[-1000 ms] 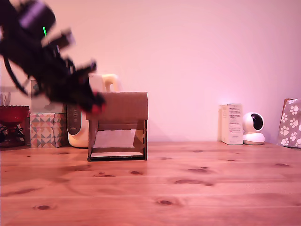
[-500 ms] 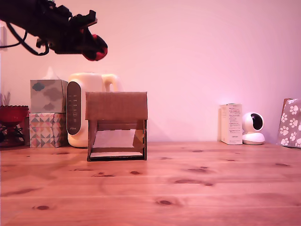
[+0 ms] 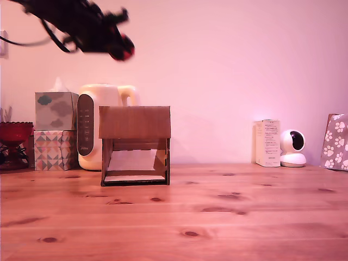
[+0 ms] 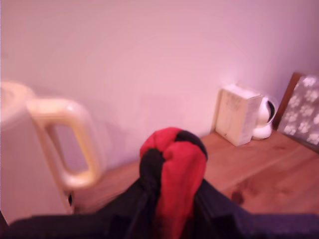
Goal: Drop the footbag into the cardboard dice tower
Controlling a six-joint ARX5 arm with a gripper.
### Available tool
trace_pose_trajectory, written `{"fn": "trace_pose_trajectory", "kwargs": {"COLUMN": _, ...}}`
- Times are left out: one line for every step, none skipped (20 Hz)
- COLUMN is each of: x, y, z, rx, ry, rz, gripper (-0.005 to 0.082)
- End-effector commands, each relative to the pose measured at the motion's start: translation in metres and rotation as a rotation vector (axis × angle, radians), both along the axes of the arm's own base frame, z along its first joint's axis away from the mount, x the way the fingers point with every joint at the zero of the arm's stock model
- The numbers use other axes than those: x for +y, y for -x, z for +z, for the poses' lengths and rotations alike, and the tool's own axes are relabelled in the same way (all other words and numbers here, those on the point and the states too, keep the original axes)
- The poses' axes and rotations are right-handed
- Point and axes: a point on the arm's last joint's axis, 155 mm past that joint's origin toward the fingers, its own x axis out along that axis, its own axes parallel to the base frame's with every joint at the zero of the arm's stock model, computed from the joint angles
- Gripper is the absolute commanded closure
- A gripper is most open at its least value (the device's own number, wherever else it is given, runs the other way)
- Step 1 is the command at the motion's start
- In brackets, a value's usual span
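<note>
My gripper (image 3: 120, 48) hangs high in the exterior view, above the cardboard dice tower (image 3: 135, 144) and slightly toward the exterior view's left of its middle. It is shut on the footbag (image 3: 125, 50), a small ball of red and black panels. In the wrist view the footbag (image 4: 173, 167) bulges out between the dark fingers (image 4: 219, 209). The tower stands on the wooden table (image 3: 217, 217), brown with a solid upper band and a pale ramp in its lower front opening. The wrist view does not show the tower.
A cream kettle (image 3: 100, 125) stands behind the tower, its handle (image 4: 70, 144) close in the wrist view. Two stacked tissue boxes (image 3: 54, 130) and a dark red bowl (image 3: 14, 132) sit at the exterior view's left. A white box (image 3: 267, 143), small camera (image 3: 293, 148) and paw-print bag (image 3: 335, 141) sit right.
The arm has lifted the footbag from beside the tower's upper left corner to high above it, and shifted it toward the exterior view's right.
</note>
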Motion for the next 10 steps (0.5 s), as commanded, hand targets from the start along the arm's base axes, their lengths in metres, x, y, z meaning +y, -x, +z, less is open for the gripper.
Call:
{"fn": "trace_pose_trajectory", "kwargs": {"x": -0.001, "y": -0.014, "z": -0.03, "rx": 0.071, "ry": -0.04, "rz": 0.003, "gripper": 0.0748}}
{"fn": "trace_pose_trajectory", "kwargs": {"x": -0.001, "y": -0.022, "z": -0.041, "rx": 0.104, "ry": -0.054, "rz": 0.004, "gripper": 0.0748}}
{"fn": "trace_pose_trajectory", "kwargs": {"x": 0.001, "y": -0.029, "z": -0.05, "rx": 0.135, "ry": -0.063, "rz": 0.011, "gripper": 0.0748}}
{"fn": "trace_pose_trajectory", "kwargs": {"x": 0.001, "y": -0.035, "z": -0.061, "rx": 0.165, "ry": -0.072, "rz": 0.014, "gripper": 0.0747}}
{"fn": "trace_pose_trajectory", "kwargs": {"x": 0.002, "y": -0.038, "z": -0.067, "rx": 0.188, "ry": -0.078, "rz": 0.016, "gripper": 0.0747}}
{"fn": "trace_pose_trajectory", "kwargs": {"x": 0.004, "y": -0.041, "z": -0.072, "rx": 0.198, "ry": -0.081, "rz": 0.02, "gripper": 0.0744}}
{"fn": "trace_pose_trajectory", "kwargs": {"x": 0.005, "y": -0.041, "z": -0.074, "rx": 0.2, "ry": -0.084, "rz": 0.022, "gripper": 0.0737}}
{"fn": "trace_pose_trajectory", "kwargs": {"x": 0.007, "y": -0.042, "z": -0.073, "rx": 0.196, "ry": -0.086, "rz": 0.023, "gripper": 0.0683}}
{"fn": "trace_pose_trajectory", "kwargs": {"x": 0.007, "y": -0.043, "z": -0.071, "rx": 0.187, "ry": -0.089, "rz": 0.023, "gripper": 0.0552}}
{"fn": "trace_pose_trajectory", "kwargs": {"x": 0.008, "y": -0.044, "z": -0.067, "rx": 0.177, "ry": -0.095, "rz": 0.022, "gripper": 0.0334}}
